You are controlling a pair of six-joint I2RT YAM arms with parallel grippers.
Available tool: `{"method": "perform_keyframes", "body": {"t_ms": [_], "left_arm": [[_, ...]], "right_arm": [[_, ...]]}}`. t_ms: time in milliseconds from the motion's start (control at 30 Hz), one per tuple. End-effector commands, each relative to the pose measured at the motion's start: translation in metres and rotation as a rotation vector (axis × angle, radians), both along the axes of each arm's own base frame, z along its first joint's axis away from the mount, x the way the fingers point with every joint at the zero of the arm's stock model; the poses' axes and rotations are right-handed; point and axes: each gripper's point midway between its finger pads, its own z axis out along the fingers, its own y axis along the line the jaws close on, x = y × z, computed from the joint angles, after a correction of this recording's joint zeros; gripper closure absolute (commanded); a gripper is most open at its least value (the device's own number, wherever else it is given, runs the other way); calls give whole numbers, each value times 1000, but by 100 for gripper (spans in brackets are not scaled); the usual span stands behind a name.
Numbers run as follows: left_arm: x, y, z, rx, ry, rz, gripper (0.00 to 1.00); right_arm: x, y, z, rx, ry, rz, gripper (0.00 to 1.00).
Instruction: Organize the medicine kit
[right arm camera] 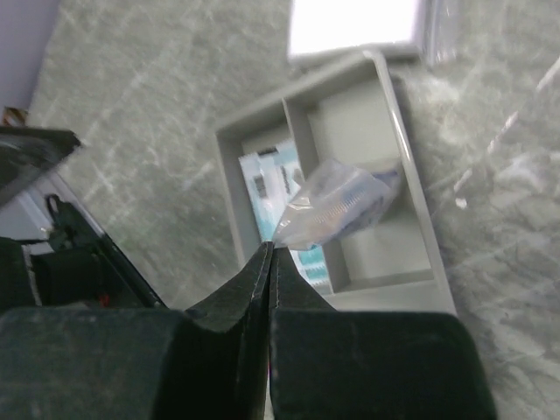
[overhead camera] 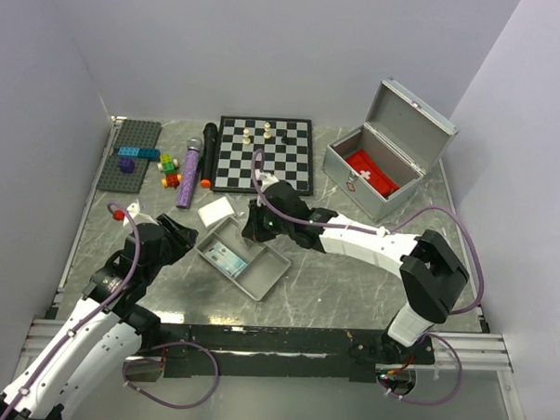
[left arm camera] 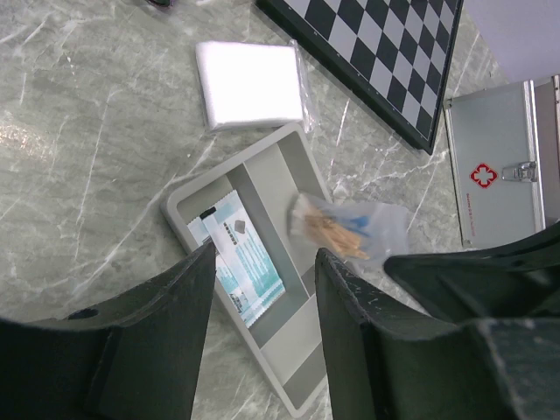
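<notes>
One item is stowed so far, by our reading, and most of the sorting is left

Largest first: the table [overhead camera: 351,278] holds everything, with walls close on three sides. At its 12 o'clock lies the chessboard [overhead camera: 265,154], and at 2 o'clock stands the case [overhead camera: 351,181], lid up, with a red item [overhead camera: 370,170] inside. The tray [overhead camera: 266,273] lies askew left of centre, out of the case and well apart from it. We judge it must go back in once it is filled

The left gripper [left arm camera: 265,262] hovers at the tray's 10 o'clock, jaws spread and holding nothing. The right gripper [right arm camera: 270,258] is above the tray's 1 o'clock corner, pinched tight on a corner of the bag [right arm camera: 337,206]. The gauze [left arm camera: 249,83] lies on the table at the tray's 11 o'clock, just beside the rim and not yet packed. The packet [left arm camera: 241,254] lies flat in the front-left compartment. The bag hangs over the bare compartment near the divider, and we cannot tell whether it touches

For edges, the rim and divider could snag the bag as it drops. The chessboard's near edge is close at the tray's 12 o'clock. The two grippers are near each other over the tray. Open marble lies from the tray's 3 o'clock towards the case, though the right forearm crosses it
</notes>
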Motion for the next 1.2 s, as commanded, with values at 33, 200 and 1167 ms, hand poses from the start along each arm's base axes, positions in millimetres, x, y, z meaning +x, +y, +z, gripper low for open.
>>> {"method": "perform_keyframes", "body": {"t_ms": [33, 200, 1167], "left_arm": [[2, -3, 2, -31, -10, 3, 46], [3, -3, 0, -28, -6, 3, 46], [5, -7, -4, -22, 3, -14, 46]], "right_arm": [[-13, -15, -22, -29, 19, -13, 100], [-25, -37, -43, -87, 33, -41, 100], [-17, -14, -69, -249, 39, 87, 85]]}}
